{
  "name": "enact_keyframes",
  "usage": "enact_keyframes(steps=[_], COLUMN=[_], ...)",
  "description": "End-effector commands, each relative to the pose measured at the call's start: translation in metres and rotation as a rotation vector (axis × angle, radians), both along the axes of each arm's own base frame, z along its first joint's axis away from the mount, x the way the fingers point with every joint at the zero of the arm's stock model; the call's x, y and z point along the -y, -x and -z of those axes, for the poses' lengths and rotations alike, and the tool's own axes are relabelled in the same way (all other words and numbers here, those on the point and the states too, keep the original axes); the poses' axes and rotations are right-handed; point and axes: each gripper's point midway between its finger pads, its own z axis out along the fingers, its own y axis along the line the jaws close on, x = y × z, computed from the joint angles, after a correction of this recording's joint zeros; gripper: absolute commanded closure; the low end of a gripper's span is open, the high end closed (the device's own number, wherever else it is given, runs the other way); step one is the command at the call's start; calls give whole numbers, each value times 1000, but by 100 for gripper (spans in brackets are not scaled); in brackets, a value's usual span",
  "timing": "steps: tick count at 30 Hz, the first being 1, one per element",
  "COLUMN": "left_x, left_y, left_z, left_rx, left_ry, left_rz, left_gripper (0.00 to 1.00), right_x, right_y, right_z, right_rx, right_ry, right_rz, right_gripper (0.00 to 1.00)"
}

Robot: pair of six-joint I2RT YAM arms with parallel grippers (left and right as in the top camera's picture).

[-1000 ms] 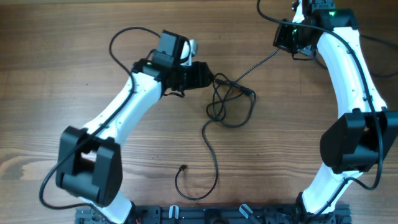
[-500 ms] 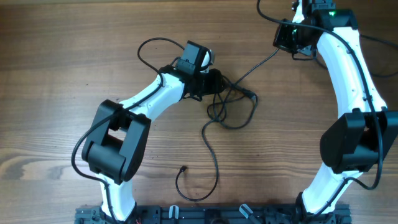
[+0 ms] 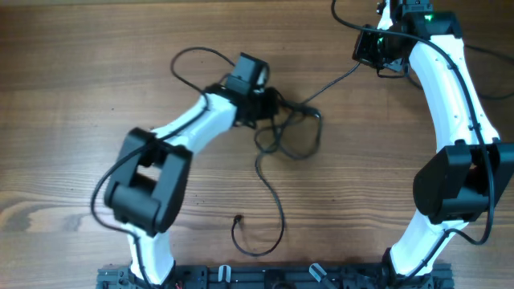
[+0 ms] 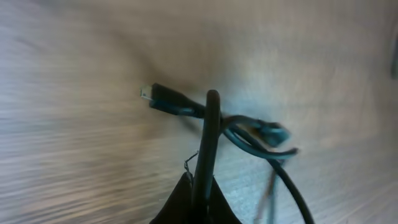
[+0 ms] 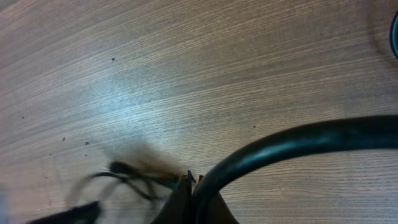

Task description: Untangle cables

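Observation:
The cables (image 3: 289, 132) lie as a tangle of thin black loops at the middle of the wooden table. My left gripper (image 3: 273, 103) sits at the tangle's left edge. In the left wrist view the left gripper (image 4: 200, 186) is shut on one black strand (image 4: 210, 130), with a small plug (image 4: 163, 98) lying just beyond it. One strand (image 3: 333, 84) runs up and right to my right gripper (image 3: 363, 64). The right wrist view shows the right gripper (image 5: 194, 190) shut on that cable (image 5: 298, 140), and the tangle (image 5: 124, 174) is blurred there. A long tail (image 3: 277, 209) ends in a plug (image 3: 237, 218).
The left arm's own thicker wire (image 3: 193, 60) loops over the table behind its wrist. The right arm (image 3: 450, 104) stands along the right side. The arms' base rail (image 3: 273, 277) runs along the front edge. Bare wood (image 3: 80, 96) lies to the left.
My left gripper has closed on a strand at the tangle's left edge. The tangle has been drawn a little left and tighter. The right arm has not moved.

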Motion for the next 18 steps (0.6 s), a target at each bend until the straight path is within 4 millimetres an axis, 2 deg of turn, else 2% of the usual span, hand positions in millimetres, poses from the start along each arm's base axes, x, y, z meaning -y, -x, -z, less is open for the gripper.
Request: enact_keyframes(steps=[1,5,8,12,15,18], left_x=[-65,-139,-200,-271,-314,-346], left_y=[-31,-17,2,24,37,46], left_z=[-113,-194,-233,-253,-250,-239], left_rx=[229,350,417,462,440,394], left_ry=[41,57,23,-74,-128,-172], left_rz=[-161,-307,-455,-628,-742,-818], left_gripper=[96,96,96,96,96,96], right_x=[0,3,8,22,38,56], right_y=[2,0,-1,1,4,5], right_z=[11,18,29,51,65,68], right_rx=[-24,-36,-61,-121,-165,-176], right_ry=[10,23,23,23,22,23], right_rz=[-20,-11,1,29,62,99], right_gripper=[96,96,96,96,96,96])
